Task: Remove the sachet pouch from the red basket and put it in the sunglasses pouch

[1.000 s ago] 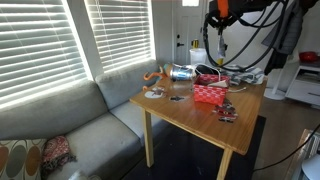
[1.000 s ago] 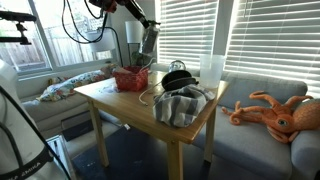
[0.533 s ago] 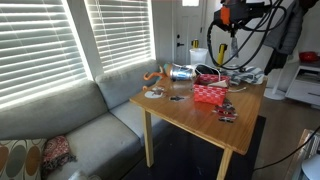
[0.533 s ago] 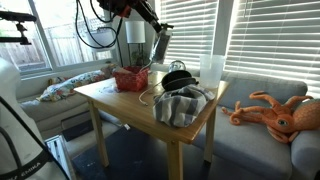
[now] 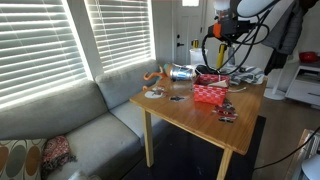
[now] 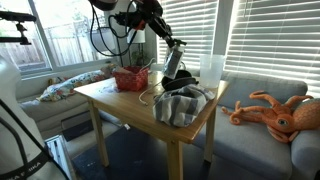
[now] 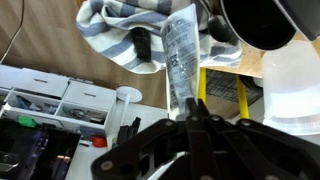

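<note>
One half of the job looks done, judging by how things lie. At the left of the counter (image 6: 108, 94) the red basket (image 6: 130, 78) stands with the sachet pouch (image 6: 172, 66) already out of it. The pouch now hangs in the air to the right of the basket, clear of the counter. The tool (image 6: 178, 47) is pressed together on the sachet's upper end. The wrist view shows this best: the tool (image 7: 193, 114) pinches one end of the clear sachet pouch (image 7: 180, 55), which stretches away from it over the striped cloth (image 7: 118, 25).

Just right of the hanging sachet sits a dark rounded case that I take for the sunglasses pouch (image 6: 178, 80), with the striped cloth (image 6: 180, 104) near it on the counter. What remains, as I judge it, is to bring the sachet over the case, lower it in and let go.

Several things stay unclear. I cannot see inside the red basket (image 5: 209, 94), so I cannot tell what else it holds. In one exterior view the tool is lost among the cables (image 5: 243, 72) at the right. Whether the sunglasses pouch (image 7: 262, 22) lies open I cannot tell, as the frame edge cuts it off in the wrist view. The white tub (image 7: 290, 85) to its right is also cut off.
</note>
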`<action>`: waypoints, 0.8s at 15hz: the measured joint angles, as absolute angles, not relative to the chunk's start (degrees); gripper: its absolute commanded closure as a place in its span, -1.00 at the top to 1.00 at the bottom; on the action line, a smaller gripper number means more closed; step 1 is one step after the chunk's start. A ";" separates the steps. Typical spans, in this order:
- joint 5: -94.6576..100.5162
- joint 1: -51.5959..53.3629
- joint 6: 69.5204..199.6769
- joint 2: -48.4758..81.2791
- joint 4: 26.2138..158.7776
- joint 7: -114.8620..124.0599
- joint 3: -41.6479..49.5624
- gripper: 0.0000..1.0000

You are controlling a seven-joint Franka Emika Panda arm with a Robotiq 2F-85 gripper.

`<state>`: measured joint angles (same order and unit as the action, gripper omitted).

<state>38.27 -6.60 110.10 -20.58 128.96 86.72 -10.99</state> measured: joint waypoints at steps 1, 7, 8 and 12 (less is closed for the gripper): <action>39.11 -6.58 111.54 -19.98 128.92 87.90 -10.82 -1.00; 45.68 -6.20 126.04 -16.46 129.17 91.86 -9.70 -1.00; 46.97 -6.07 128.05 -15.93 129.30 91.93 -9.66 -1.00; 49.84 -5.07 133.16 -14.12 130.52 91.70 -9.29 -1.00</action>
<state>49.84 -5.07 133.16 -14.12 130.52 91.70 -9.29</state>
